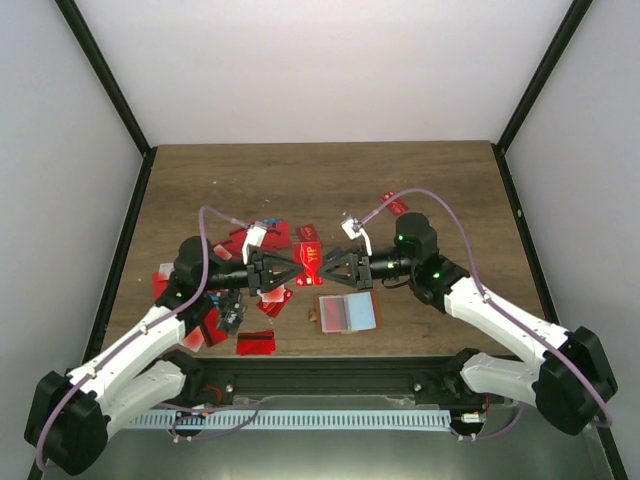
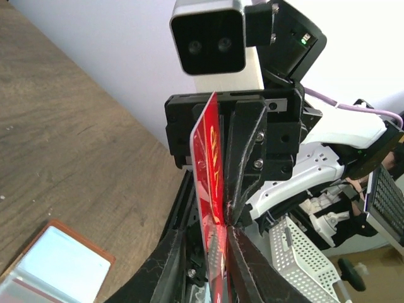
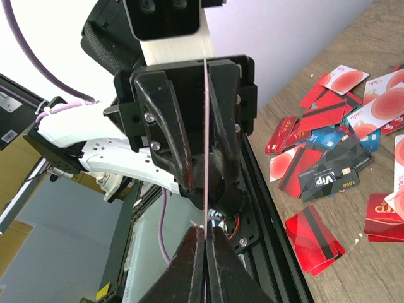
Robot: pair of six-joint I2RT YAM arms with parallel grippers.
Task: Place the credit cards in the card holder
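The red card [image 1: 310,256] stood on edge above the table [image 1: 320,180], between two end effectors that met tip to tip. The right end effector [image 1: 320,271] was clamped on it. The left end effector [image 1: 300,270] had narrow jaws around the same card, though a firm pinch could not be told. Both arms reached inward with their wrists facing each other. The holder [image 1: 347,312] lay open just nearside of them, and more cards [image 1: 215,300] lay scattered under the left arm

The left gripper [image 1: 296,270] points to 3 o'clock, the right gripper [image 1: 320,268] to 9 o'clock, tips meeting; the right clamps a red card [image 2: 205,158].
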